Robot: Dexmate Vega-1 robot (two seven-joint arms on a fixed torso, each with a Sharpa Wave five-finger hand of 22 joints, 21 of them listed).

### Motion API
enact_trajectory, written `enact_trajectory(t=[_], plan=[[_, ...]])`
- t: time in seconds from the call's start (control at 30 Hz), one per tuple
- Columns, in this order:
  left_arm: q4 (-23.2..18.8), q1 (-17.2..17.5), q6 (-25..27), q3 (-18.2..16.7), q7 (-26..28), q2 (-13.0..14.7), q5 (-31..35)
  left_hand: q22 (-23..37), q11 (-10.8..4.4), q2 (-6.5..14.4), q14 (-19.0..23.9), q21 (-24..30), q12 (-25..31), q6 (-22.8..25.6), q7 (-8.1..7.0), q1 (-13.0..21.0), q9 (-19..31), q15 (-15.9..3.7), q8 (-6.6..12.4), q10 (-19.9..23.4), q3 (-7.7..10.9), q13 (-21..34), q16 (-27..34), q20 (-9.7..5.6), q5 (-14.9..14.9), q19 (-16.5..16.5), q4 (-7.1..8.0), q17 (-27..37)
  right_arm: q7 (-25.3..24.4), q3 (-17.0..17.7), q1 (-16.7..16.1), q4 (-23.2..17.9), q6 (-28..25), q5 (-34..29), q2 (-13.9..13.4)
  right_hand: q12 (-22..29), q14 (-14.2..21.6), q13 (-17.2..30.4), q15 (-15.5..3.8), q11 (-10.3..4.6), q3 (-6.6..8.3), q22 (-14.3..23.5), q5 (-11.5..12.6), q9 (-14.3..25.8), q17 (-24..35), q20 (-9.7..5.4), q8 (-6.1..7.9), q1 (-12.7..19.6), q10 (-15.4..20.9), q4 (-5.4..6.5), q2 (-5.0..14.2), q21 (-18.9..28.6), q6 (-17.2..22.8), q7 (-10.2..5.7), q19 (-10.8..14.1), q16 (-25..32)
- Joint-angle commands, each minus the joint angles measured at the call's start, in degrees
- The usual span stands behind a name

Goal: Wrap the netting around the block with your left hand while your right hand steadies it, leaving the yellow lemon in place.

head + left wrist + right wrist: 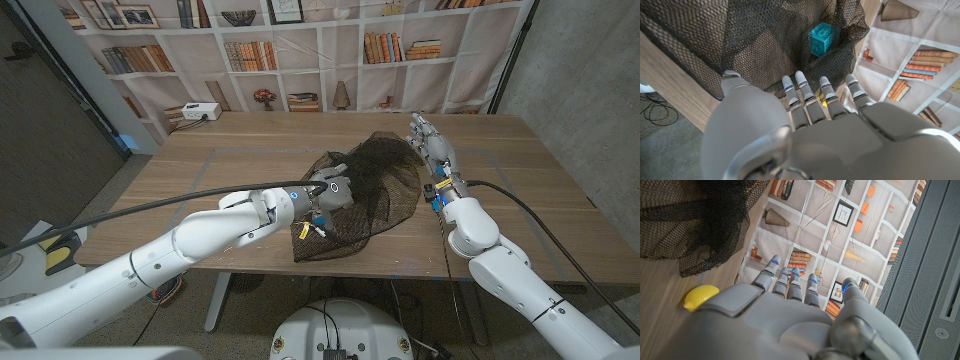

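Clearly my left hand (330,192) hovered above the netting (365,195) mid-table over the block (820,37); my right hand (432,150) stood spread beside it, so the loose mesh could drag the lemon (700,296).

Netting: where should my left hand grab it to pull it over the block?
Probably take the loose edge of the netting just beyond the left hand's fingers, coming from the near table edge. The teal block sits beyond, under folds.
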Motion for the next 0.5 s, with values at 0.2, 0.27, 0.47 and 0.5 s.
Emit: enact_trajectory(t=[0.2,0.27,0.47,0.5], plan=[[6.99,-3.41,-4.16,4.62,-7.65,-3.53,4.68,0.16,0.12,-0.74,-2.63,-1.11,-2.16,-7.71,0.62,1.08,0.15,-3.1,-3.45,-4.8,-1.03,0.34,-1.1,0.97,1.11,-0.75,0.06,0.37,0.71,-0.48,2.29,1.99,0.07,0.13,1.11,-0.12,0.42,0.16,-0.03,-0.25,0.24,0.31,0.24,0.16,0.15,-0.25,0.29,0.15,0.34,0.06,-0.09,0.29,0.07,-0.14,0.38,0.0],[8.15,-3.71,-4.04,5.23,-6.79,-3.68,5.3,0.17,0.27,-0.65,-2.77,-1.14,-2.27,-7.96,0.57,1.15,0.16,-3.1,-3.53,-5.08,-0.99,0.36,-1.15,0.98,1.16,-0.75,0.08,0.38,0.86,-0.51,2.5,2.23,0.16,0.21,1.14,-0.14,0.42,0.16,0.0,-0.16,0.24,0.31,0.24,0.16,0.15,-0.22,0.29,0.14,0.3,0.07,-0.1,0.29,0.08,-0.08,0.39,0.0],[11.4,-4.31,-3.33,6.3,-1.04,-3.42,5.63,0.2,0.27,-0.23,-3.4,-1.37,-2.83,-11.23,0.9,1.84,0.17,-2.89,-4.49,-6.66,-0.8,0.48,-1.28,0.96,1.37,-0.7,0.04,0.45,0.95,-0.67,3.23,2.77,-0.04,0.2,1.22,-0.16,0.36,0.16,0.04,-0.24,0.26,0.31,0.24,0.16,0.14,-0.22,0.25,0.12,0.26,0.08,-0.15,0.27,0.01,-0.1,0.38,-0.06],[11.68,-4.42,-3.25,6.56,-0.19,-3.29,6.02,0.21,0.18,0.07,-3.22,-1.3,-2.53,-11.19,0.79,2.05,0.16,-3.14,-4.34,-5.98,-0.67,0.52,-1.18,0.45,1.42,-0.38,0.06,0.47,0.98,-0.7,3.32,2.84,-0.09,0.15,1.18,-0.16,0.36,0.16,0.05,-0.22,0.26,0.31,0.24,0.16,0.14,-0.19,0.25,0.12,0.27,0.08,-0.16,0.27,0.02,-0.09,0.39,-0.06]])
